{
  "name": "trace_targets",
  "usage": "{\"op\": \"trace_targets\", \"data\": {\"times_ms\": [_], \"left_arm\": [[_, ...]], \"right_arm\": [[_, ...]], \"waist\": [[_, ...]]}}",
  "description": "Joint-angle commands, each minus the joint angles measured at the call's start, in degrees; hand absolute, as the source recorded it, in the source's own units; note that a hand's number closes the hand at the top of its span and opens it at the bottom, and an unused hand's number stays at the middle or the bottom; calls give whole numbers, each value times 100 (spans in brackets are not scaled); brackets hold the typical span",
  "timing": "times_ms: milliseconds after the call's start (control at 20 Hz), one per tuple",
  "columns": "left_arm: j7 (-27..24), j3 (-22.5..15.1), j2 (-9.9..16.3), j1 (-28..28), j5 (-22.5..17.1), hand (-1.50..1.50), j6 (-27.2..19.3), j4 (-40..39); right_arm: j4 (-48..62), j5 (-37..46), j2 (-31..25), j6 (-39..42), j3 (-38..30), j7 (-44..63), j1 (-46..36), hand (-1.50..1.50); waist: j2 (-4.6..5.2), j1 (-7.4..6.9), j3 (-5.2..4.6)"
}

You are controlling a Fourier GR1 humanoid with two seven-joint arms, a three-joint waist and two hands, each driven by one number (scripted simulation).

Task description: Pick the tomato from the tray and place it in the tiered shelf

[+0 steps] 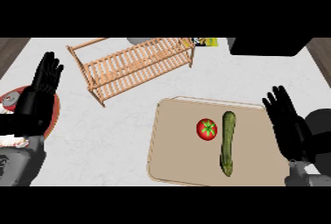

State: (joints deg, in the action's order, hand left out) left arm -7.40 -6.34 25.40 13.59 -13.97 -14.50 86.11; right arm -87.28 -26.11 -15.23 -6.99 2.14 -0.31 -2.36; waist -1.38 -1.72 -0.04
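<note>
The tomato (207, 129) lay on the tray (174, 144) beside what looked like a cucumber (227, 142), both hands open: left hand (40, 94), right hand (284, 120).

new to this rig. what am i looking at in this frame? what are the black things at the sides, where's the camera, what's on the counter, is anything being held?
The camera sits at the robot's head, looking steeply down at a kitchen counter. The black shapes are the humanoid's two hands on grey forearms: the left hand at the view's left, the right hand at the right. Both are open, fingers straight, and hold nothing.

On the counter lies a beige tray carrying a red tomato and, just to its right, a long green cucumber. Beyond the tray, to its upper left, stands a wooden tiered shelf, where the tomato is meant to go. The tomato is not yet picked up. Partly hidden behind the left hand is something red, which I cannot identify.
</note>
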Motion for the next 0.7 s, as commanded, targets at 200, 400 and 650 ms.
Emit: {"op": "trace_targets", "data": {"times_ms": [200, 400, 650], "left_arm": [[507, -129, -204, -186, -36, 0, -171, 87], [1067, -216, -382, -426, -30, 0, -463, 351], [1033, -258, -429, -680, 124, 0, -544, 536]], "right_arm": [[-398, 299, -134, 1584, 1369, 132, -1735, 150], [868, -111, 312, 1569, 1030, 504, -2440, -150], [1550, -729, -301, 3580, 535, -414, -2817, -150]], "waist": [[162, -413, 7], [172, -109, 13], [169, -1, 14]]}}
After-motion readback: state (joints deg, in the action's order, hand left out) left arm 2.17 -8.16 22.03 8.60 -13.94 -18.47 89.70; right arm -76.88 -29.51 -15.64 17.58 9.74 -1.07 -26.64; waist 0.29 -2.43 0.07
